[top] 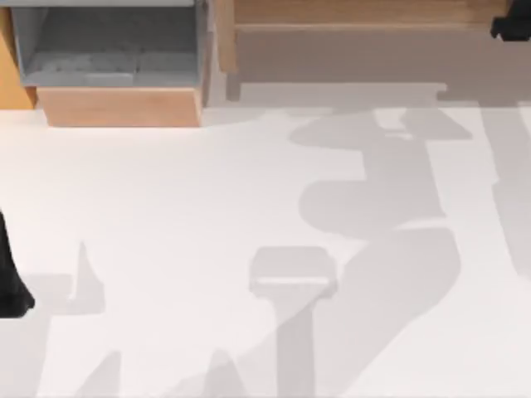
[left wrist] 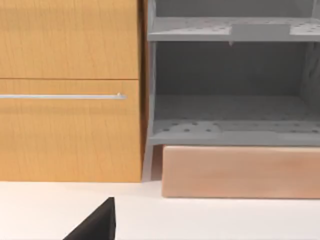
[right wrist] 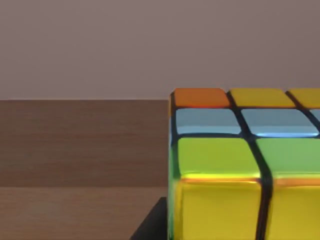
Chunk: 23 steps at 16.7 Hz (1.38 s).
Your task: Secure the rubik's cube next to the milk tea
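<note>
At the far left edge of the top view, a black piece of the left arm (top: 10, 278) juts over the plain white surface (top: 166, 215); its end effector's fingers cannot be told as wide or narrow. Behind it, along the back left, stands a grey open-fronted shelf unit (top: 108, 46) on a pale wooden plinth (top: 120, 106). The left wrist view faces this furniture: an orange-brown wooden cabinet front (left wrist: 70, 90) with a slim silver bar handle (left wrist: 62, 96), and beside it the grey perforated shelves (left wrist: 230, 125) above the plinth. Further right, a long light wooden ledge (top: 357, 12) runs along the back. At the top right corner a black bit of the right arm (top: 510, 26) reaches over that ledge. Close before the right wrist camera sits the rubik's cube (right wrist: 235, 165), with orange, yellow, pale blue and green tiles, in front of a brown wooden board (right wrist: 75, 210); whether the right end effector grips it cannot be told.
</note>
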Tool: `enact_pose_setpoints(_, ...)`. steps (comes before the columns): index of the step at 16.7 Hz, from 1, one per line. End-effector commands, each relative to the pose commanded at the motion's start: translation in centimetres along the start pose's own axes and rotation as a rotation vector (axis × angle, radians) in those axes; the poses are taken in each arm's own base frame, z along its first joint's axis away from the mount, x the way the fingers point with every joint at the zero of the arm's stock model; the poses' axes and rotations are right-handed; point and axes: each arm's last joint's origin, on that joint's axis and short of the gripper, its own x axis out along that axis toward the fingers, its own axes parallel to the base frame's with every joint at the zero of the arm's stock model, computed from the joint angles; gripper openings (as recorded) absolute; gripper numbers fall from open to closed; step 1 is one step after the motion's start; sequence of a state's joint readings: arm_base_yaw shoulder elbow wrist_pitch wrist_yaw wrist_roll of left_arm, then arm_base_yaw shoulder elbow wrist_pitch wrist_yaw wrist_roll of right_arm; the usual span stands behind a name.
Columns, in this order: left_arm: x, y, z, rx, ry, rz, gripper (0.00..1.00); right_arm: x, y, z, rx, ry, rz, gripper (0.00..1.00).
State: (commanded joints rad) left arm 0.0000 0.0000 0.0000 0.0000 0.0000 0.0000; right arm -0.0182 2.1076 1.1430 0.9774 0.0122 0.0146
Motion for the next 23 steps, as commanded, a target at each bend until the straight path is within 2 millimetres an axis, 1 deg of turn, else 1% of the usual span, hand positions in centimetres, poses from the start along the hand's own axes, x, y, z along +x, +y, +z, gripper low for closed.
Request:
enact_pose_setpoints(6,0.0,0.0,0.0,0.000,0.000,0.000,1.00,0.0,0.0,-0.2,0.002,0.014,-0.003,0.00)
enact_pose_setpoints(8,0.0,0.0,0.0,0.000,0.000,0.000,1.00,0.1,0.0,0.4,0.002,0.020,-0.004,0.00)
enact_pose_setpoints(9,0.0,0.0,0.0,0.000,0.000,0.000,1.00,0.2,0.0,1.1,0.001,0.023,-0.006,0.00)
enact_pose_setpoints(11,0.0,0.0,0.0,0.000,0.000,0.000,1.00,0.3,0.0,3.1,0.002,0.037,-0.011,0.00)
enact_pose_setpoints(15,0.0,0.0,0.0,0.000,0.000,0.000,1.00,-0.2,-0.1,8.1,0.009,0.129,-0.029,0.00)
enact_pose_setpoints(17,0.0,0.0,0.0,0.000,0.000,0.000,1.00,-1.2,-0.2,10.0,0.013,0.232,-0.040,0.00)
enact_pose_setpoints(19,0.0,0.0,0.0,0.000,0.000,0.000,1.00,-2.6,-0.4,10.7,0.016,0.393,-0.054,0.00)
enact_pose_setpoints(21,0.0,0.0,0.0,0.000,0.000,0.000,1.00,-4.4,-0.5,10.1,0.017,0.592,-0.067,0.00)
enact_pose_setpoints(23,0.0,0.0,0.0,0.000,0.000,0.000,1.00,-6.3,-0.6,8.6,0.014,0.802,-0.073,0.00)
